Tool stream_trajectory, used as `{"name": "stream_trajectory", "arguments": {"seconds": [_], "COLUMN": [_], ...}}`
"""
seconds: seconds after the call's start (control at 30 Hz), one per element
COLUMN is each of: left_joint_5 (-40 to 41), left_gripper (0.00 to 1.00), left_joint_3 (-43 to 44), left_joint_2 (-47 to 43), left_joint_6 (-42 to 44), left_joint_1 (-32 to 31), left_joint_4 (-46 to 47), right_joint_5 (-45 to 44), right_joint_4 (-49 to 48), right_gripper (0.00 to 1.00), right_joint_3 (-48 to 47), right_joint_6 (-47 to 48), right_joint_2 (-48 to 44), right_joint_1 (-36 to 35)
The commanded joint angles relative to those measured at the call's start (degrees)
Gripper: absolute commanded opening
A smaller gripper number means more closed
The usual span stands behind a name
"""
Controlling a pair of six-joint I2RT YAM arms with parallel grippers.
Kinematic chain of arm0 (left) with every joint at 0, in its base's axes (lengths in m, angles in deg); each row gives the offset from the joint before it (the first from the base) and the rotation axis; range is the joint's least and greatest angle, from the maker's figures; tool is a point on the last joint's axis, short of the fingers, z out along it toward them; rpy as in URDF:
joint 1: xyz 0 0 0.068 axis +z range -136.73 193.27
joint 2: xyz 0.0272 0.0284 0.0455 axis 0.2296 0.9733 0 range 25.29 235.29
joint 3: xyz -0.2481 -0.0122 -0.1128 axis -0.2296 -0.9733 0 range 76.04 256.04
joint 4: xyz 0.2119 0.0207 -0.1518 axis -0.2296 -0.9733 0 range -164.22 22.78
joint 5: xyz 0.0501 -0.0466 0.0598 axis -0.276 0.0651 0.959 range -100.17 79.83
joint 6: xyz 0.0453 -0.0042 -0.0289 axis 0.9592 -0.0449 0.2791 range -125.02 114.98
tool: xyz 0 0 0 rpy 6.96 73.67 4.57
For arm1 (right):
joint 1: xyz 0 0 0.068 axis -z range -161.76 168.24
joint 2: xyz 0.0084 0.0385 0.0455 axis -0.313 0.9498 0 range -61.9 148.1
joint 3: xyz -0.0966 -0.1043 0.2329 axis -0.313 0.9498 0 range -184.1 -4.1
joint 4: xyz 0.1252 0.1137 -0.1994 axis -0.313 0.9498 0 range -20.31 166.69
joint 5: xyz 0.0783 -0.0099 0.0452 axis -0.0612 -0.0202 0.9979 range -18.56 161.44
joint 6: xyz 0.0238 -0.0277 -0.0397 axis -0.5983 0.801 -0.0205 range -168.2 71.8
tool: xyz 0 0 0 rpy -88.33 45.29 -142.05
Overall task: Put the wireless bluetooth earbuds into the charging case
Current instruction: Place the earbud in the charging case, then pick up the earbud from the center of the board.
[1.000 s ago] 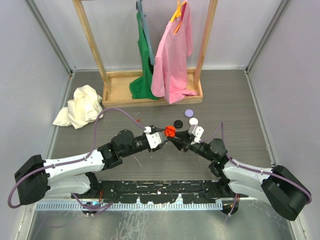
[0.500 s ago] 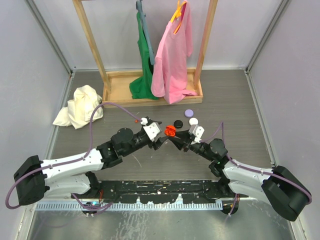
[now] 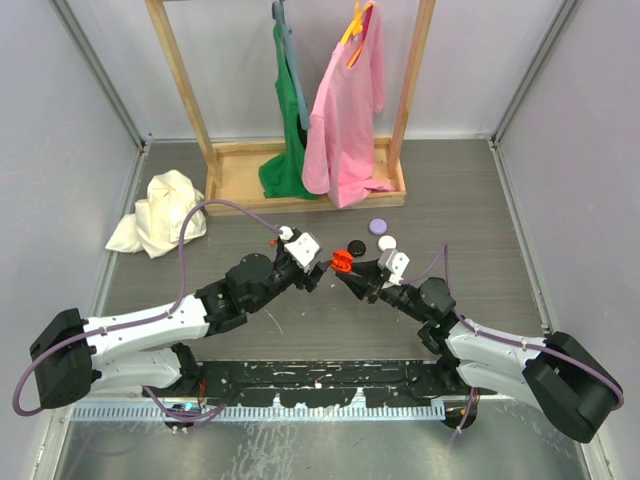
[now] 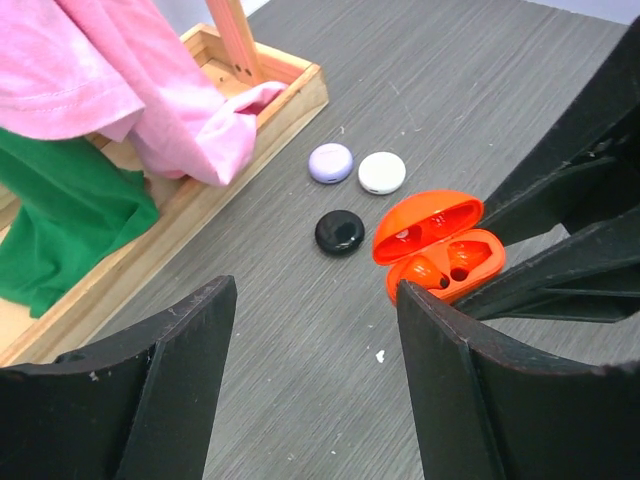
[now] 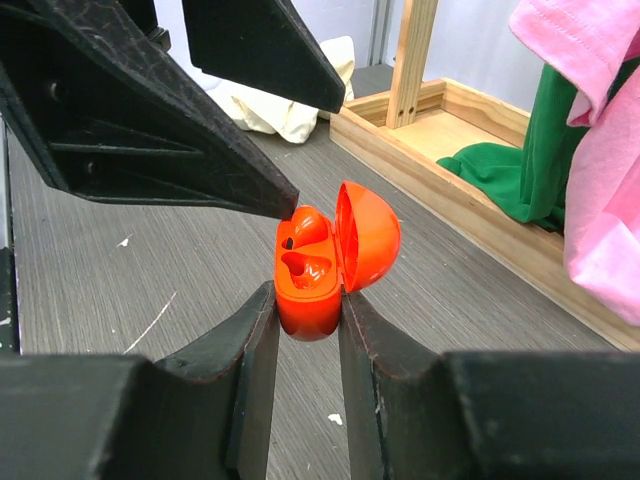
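The right end effector (image 5: 305, 305) pinches the orange case (image 4: 440, 250) by its lower half at mid-bench, one finger pressed to each side and the lid tipped open. At most one orange earbud lies in the wells of the case; whether it is pushed fully home cannot be told. The left end effector (image 4: 315, 300) hangs just left of the case with its fingers spread and nothing between them. In the right wrist view one left fingertip (image 5: 285, 205) reaches almost to the upper well, though contact cannot be made out. On the grey bench (image 3: 470, 220), just beyond the case, lie three small round discs: a black one (image 4: 340, 231) nearest, then a purple one (image 4: 330, 162) and a white one (image 4: 382, 172) side by side farther off. At the far edge stands a wooden rack (image 3: 305, 175) with a pink shirt (image 3: 350, 110) and a green garment (image 3: 292, 130) hanging from it, their hems falling into the rack's base tray. A crumpled white cloth (image 3: 160, 215) lies at the far left, well apart from both arms.
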Motion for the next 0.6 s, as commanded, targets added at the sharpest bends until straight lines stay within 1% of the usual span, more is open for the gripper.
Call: {"name": "stream_trajectory", "arguments": {"seconds": [0.0, 0.13, 0.23, 0.4, 0.57], "left_joint_5": [4.08, 5.08, 7.31, 11.30, 9.93], "left_gripper": [0.67, 0.68, 0.71, 0.72, 0.71], "left_joint_3": [2.64, 3.04, 3.42, 5.84, 8.07], "left_joint_2": [0.19, -0.03, -0.18, 1.96, 6.37], "left_joint_6": [-0.61, -1.64, -2.98, -9.36, -15.83], "left_joint_1": [0.03, 0.29, 0.87, 4.42, 10.06], "left_joint_4": [0.89, -0.06, -2.50, -11.96, -19.93], "right_joint_5": [-0.27, -0.46, -2.11, -6.37, -8.39], "right_joint_4": [-4.32, -4.25, -3.19, -1.93, -1.79], "right_gripper": [0.01, 0.01, 0.01, 0.01, 0.01], "right_joint_3": [-0.41, -0.45, -0.77, -1.07, -0.90], "right_joint_6": [0.45, 0.39, 0.42, 0.73, 0.81], "right_joint_2": [-1.15, -1.11, -0.94, -0.29, 0.08], "right_joint_1": [-0.08, -0.03, -0.08, -0.06, -0.08]}}
